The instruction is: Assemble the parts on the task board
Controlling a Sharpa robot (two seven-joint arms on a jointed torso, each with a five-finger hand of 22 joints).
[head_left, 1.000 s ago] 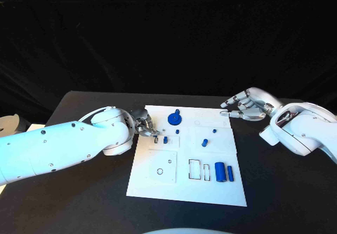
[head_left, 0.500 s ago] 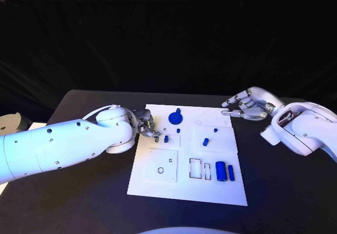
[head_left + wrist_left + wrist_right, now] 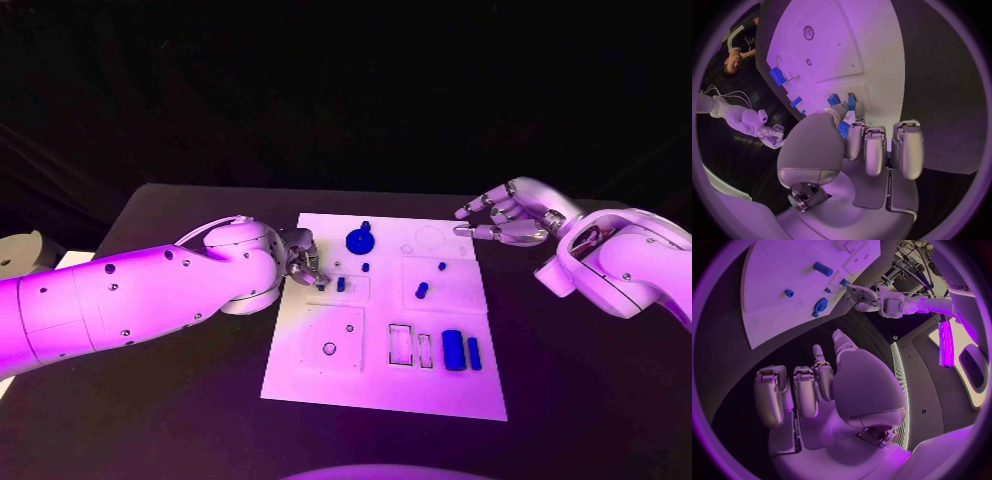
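The left hand (image 3: pixel 299 258) is hovering over the far-left part of the white task board (image 3: pixel 387 390), its fingers curled together close to a small blue peg (image 3: pixel 340 285) standing just beside them; whether the fingertips are pinching anything I cannot tell. Beyond it, a blue round gear-like part (image 3: pixel 359 240) is lying on the board, with two blue bars (image 3: pixel 462 351) at the board's near right. The right hand (image 3: pixel 502 222) is hanging over the black desk (image 3: pixel 591 400) just off the board's far right corner, fingers loosely bent and holding nothing.
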